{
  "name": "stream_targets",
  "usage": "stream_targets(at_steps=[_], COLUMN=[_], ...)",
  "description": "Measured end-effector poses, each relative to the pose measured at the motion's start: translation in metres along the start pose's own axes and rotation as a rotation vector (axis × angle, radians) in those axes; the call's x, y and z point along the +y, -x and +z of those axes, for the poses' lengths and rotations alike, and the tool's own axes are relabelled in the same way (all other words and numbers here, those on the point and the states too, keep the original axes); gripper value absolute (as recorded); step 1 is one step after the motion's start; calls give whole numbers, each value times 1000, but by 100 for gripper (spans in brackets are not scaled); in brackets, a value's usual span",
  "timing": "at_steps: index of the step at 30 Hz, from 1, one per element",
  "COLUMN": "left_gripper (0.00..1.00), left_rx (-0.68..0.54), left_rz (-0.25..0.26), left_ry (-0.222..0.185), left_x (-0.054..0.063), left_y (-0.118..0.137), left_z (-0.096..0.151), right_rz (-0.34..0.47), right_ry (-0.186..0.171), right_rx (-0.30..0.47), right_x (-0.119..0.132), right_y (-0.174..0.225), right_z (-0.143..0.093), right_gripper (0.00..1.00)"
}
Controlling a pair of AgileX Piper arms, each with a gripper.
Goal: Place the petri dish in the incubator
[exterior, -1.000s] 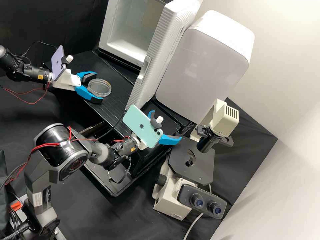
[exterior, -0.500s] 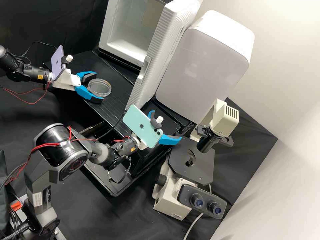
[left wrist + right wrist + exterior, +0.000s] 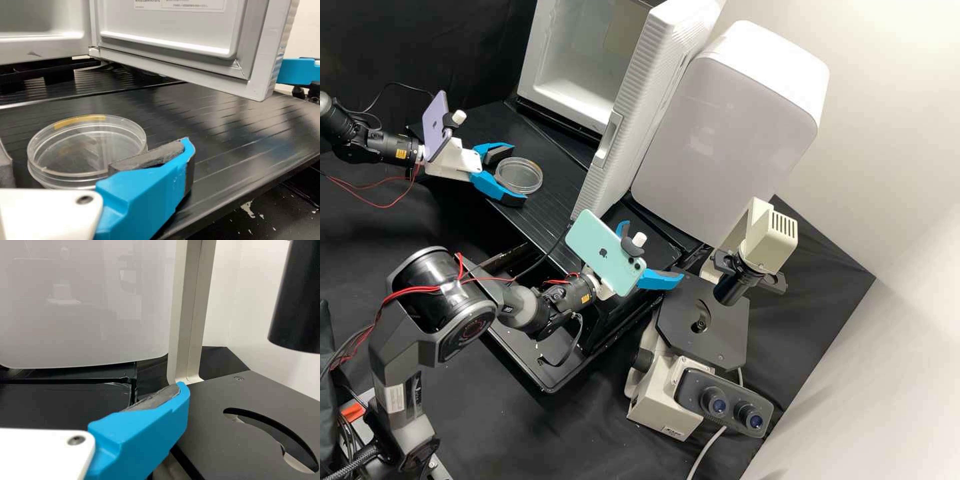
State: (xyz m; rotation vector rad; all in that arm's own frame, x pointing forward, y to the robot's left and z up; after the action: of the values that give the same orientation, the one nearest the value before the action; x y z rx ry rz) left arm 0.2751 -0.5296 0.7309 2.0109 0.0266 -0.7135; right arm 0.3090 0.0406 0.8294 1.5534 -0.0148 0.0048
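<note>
Nothing visible has shifted since the earlier frames; both arms stand where they were.

1. Left end effector (image 3: 509, 171): spread, with its fingers (image 3: 150, 182) set to either side of the petri dish (image 3: 520, 175). No pinch is made. Whether the near pad touches the rim cannot be told.
2. The dish rests flat on the bench (image 3: 550, 203), lid on, between those fingers. This looks like a straddle in readiness for closing.
3. Incubator (image 3: 568, 73): just beyond the left end effector, with its door (image 3: 639, 100) swung open, evidently to give a clear path for the dish.
4. Right end effector (image 3: 667, 278): parked well apart, beside the microscope (image 3: 693, 373). It is spread.
</note>
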Motion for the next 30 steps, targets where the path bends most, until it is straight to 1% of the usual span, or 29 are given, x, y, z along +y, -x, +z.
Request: stream_targets(at_steps=[6,30], left_gripper=[0,0], left_rx=[5,2], left_rz=[4,-1], left_ry=[-9,-9], left_x=[0,-1], left_y=[0,0], left_z=[1,3], right_rz=[0,0], right_ry=[0,0], right_rx=[0,0], right_x=[0,0], right_y=[0,0], right_z=[0,0], right_gripper=[100,100])
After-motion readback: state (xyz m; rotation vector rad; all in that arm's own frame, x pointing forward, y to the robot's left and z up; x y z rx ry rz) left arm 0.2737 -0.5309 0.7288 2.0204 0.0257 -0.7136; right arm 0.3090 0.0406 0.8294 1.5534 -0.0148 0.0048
